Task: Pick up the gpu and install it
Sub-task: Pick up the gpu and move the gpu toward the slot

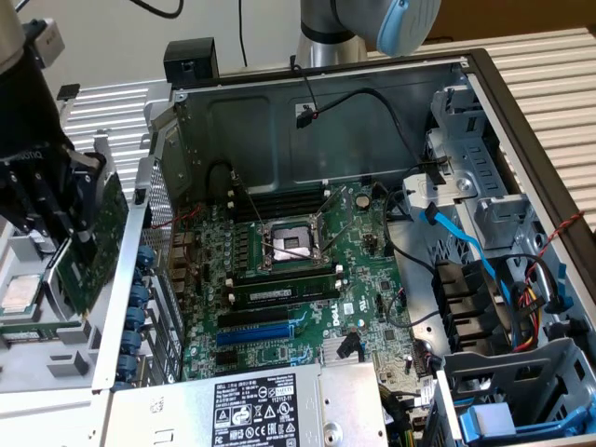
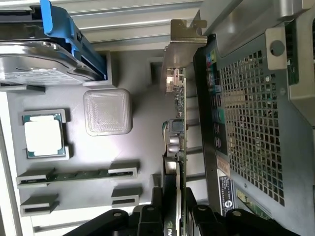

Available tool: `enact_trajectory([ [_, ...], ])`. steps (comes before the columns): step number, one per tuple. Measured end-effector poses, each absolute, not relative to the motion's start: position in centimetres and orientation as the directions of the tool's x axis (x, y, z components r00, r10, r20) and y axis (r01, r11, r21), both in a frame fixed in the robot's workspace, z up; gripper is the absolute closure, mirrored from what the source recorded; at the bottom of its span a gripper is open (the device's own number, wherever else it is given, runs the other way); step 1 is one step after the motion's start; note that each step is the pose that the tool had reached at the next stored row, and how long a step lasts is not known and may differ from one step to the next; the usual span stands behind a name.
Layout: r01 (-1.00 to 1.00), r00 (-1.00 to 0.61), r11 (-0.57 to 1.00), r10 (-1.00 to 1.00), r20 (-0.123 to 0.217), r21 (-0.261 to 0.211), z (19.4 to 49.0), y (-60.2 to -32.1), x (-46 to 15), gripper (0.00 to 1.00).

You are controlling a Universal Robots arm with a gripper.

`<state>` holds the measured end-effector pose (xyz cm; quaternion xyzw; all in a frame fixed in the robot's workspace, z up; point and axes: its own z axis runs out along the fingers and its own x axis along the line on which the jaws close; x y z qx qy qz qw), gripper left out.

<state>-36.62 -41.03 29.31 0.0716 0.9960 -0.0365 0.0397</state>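
Observation:
The gpu [image 1: 101,228], a small green card, hangs outside the open computer case [image 1: 279,121] at the exterior view's left. It sits above a grey parts tray [image 1: 56,368]. My gripper [image 1: 67,233] is shut on it. In the wrist view the gpu [image 2: 178,113] is edge-on, its silver bracket [image 2: 184,34] at the far end. My black fingers [image 2: 147,219] press on both sides of the card near the gripper [image 2: 174,219]. The card runs close along the case's perforated rear panel [image 2: 251,123]. The motherboard [image 1: 307,279] lies inside the case with a blue slot [image 1: 256,333].
On the grey tray [image 2: 142,128] lie a processor [image 2: 44,135], a clear plastic cover [image 2: 107,111], a memory stick [image 2: 78,174] and a drive in a blue caddy [image 2: 54,54]. Cables and drive cages [image 1: 503,279] crowd the case at the exterior view's right.

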Motion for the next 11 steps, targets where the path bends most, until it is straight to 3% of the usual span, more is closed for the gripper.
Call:
enact_trajectory([
  [11,0.146,-0.986,0.987,0.14,-0.086,-0.067,34.2,-41.0,-36.8,0.73],
])
